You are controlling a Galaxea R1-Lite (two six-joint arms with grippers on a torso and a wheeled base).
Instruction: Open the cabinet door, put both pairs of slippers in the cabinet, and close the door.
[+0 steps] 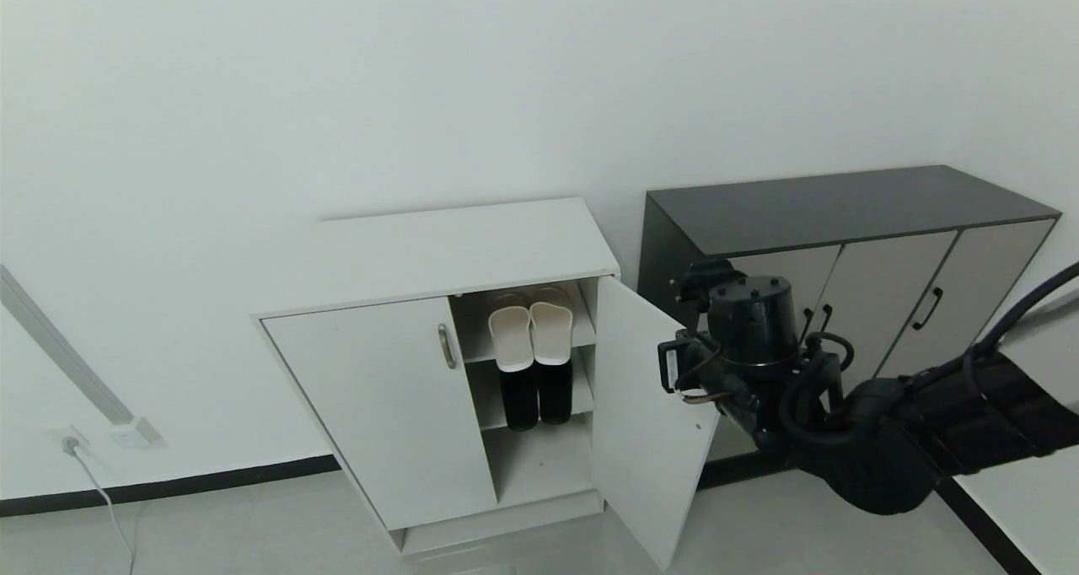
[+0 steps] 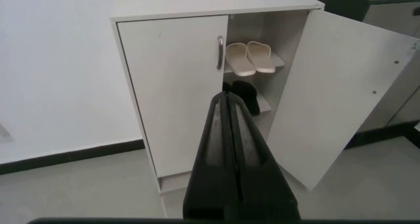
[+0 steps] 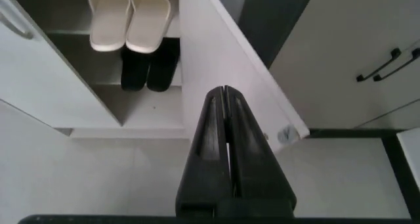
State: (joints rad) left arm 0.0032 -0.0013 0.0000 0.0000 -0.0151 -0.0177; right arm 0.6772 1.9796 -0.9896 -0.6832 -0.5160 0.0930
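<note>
1. Cabinet: one, white, set against the wall. Two doors: left door shut, right door swung wide open.
2. Dark cabinet: one, just beside the white one on its right, doors shut.
3. Slippers: two pairs, four in all. White pair on the upper shelf, black pair on the shelf below. Each pair lies side by side, long axes front to back. White ends overhang the shelf's front edge.
4. Right gripper: near the open door's free edge, fingers pressed together, empty.
5. Left gripper: facing the cabinet front, fingers pressed together, empty.
</note>
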